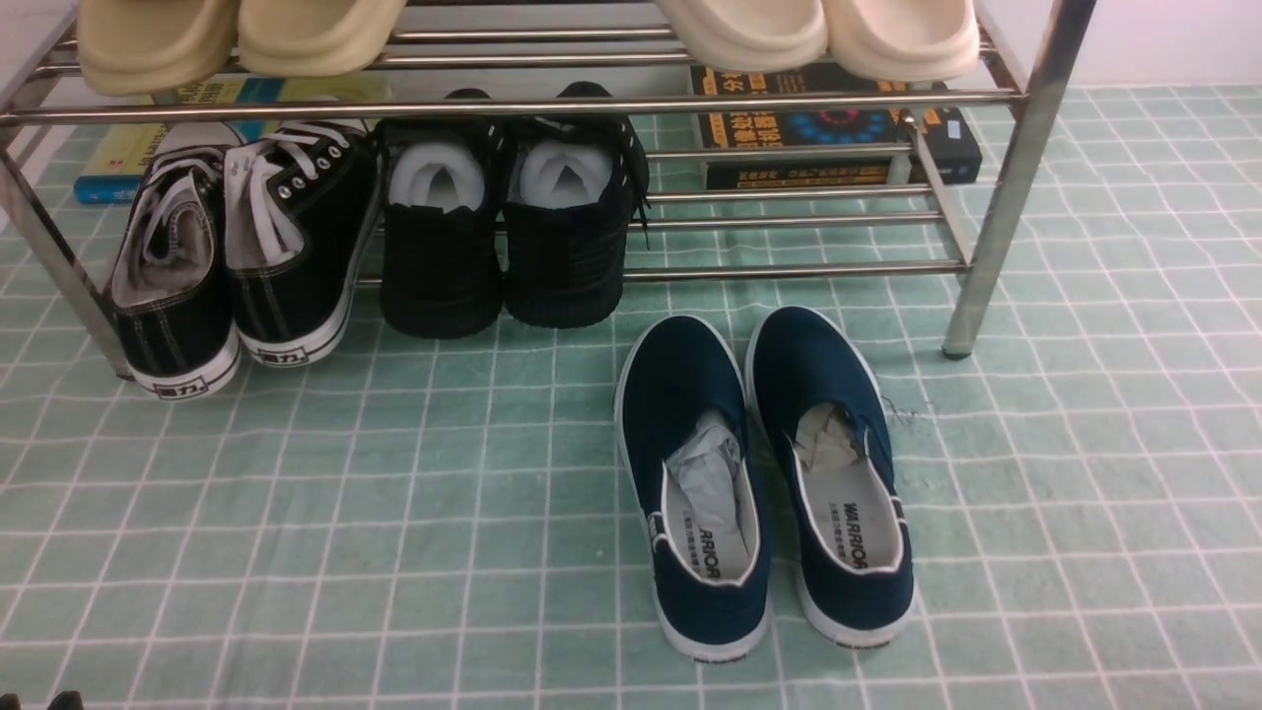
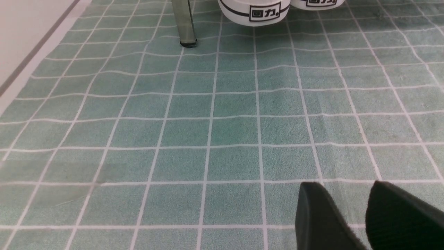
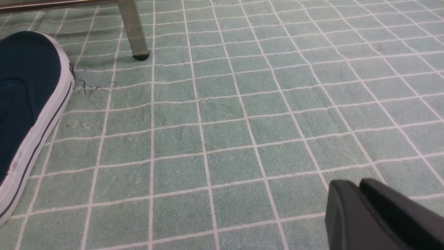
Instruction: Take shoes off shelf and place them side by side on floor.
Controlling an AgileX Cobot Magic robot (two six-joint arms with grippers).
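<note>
Two navy blue canvas slip-ons with white rubber soles and "WARRIOR" insoles sit side by side on the pale green gridded floor, toes toward the chrome shoe rack, crumpled paper stuffed inside each. On the rack's lower tier stand two black lace-up sneakers and two all-black shoes; four cream slippers above are cut off by the frame, and books lie behind. The left gripper stands parted and empty. The right gripper holds nothing, fingers nearly together.
</note>
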